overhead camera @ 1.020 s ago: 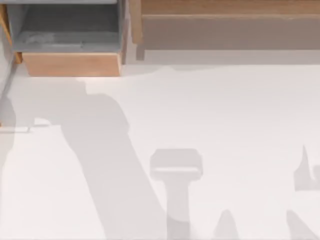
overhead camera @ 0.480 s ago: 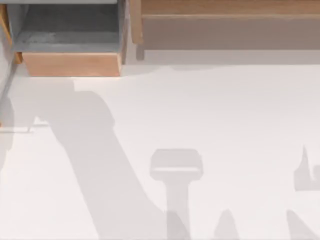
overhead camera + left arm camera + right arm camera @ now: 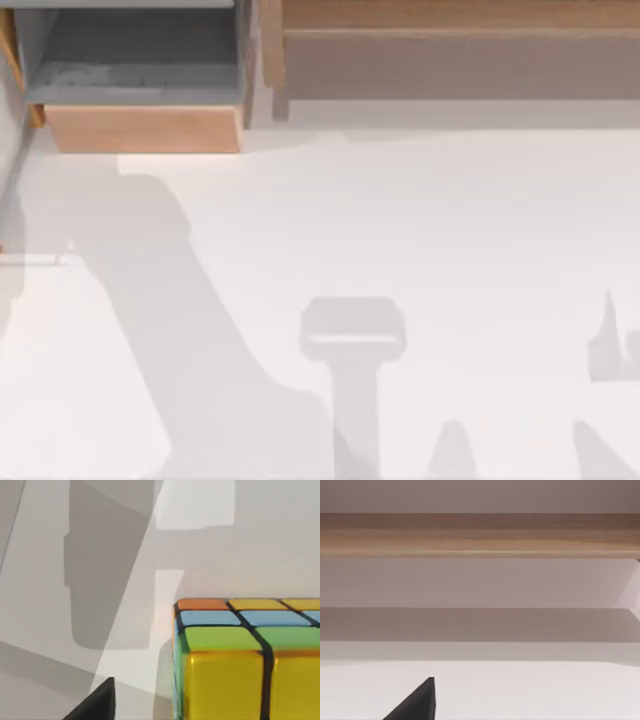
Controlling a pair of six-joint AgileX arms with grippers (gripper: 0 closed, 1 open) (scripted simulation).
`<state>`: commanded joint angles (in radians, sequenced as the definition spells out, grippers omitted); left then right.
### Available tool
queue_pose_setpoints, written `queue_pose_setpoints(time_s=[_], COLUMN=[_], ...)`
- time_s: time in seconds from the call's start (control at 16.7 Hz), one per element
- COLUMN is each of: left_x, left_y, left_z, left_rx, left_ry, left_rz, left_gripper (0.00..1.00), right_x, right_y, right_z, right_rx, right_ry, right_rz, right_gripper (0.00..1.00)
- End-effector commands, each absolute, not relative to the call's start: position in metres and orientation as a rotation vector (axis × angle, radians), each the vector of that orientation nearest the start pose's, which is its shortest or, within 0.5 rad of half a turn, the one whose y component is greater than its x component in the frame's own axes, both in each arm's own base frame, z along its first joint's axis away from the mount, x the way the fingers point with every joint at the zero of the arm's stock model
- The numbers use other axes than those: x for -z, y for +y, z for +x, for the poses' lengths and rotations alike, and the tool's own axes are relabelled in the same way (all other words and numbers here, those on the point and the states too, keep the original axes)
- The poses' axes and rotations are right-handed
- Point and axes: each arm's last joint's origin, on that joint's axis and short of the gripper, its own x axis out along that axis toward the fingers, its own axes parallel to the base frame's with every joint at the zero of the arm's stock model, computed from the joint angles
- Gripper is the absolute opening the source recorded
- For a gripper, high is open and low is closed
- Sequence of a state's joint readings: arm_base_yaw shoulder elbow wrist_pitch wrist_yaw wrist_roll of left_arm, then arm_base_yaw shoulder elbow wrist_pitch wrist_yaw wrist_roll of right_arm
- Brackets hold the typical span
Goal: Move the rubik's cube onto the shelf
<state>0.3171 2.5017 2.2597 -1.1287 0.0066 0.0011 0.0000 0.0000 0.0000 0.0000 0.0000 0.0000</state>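
In the left wrist view the rubik's cube (image 3: 247, 660) sits close under the camera; whether the jaws pinch it, I cannot tell. To do this step well, carry it level and high enough to clear the far shelf (image 3: 455, 18) edge.

Top camera looks down on table (image 3: 450, 220); right wrist faces shelf (image 3: 480, 532) — shared; left wrist — close on rubik's cube (image 3: 240, 665).
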Motion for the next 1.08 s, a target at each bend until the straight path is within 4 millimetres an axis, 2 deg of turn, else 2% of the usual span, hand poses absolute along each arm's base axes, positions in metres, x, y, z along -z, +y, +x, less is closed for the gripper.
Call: queue_pose_setpoints(time_s=[0.78, 1.08], left_x=[-0.1602, -0.1602], left_y=[0.1652, 0.1652], left_z=[0.4821, 0.4821], left_rx=[-0.277, -0.277], left_ry=[1.357, 1.357], left_rz=[-0.227, -0.227], left_gripper=[0.02, 0.0], right_x=[-0.16, -0.16], right_y=[-0.0012, -0.0012], right_z=[0.1057, 0.1057], right_rx=[0.0, 0.0], right_ry=[0.0, 0.0], right_rz=[0.0, 0.0], right_gripper=[1.0, 1.0])
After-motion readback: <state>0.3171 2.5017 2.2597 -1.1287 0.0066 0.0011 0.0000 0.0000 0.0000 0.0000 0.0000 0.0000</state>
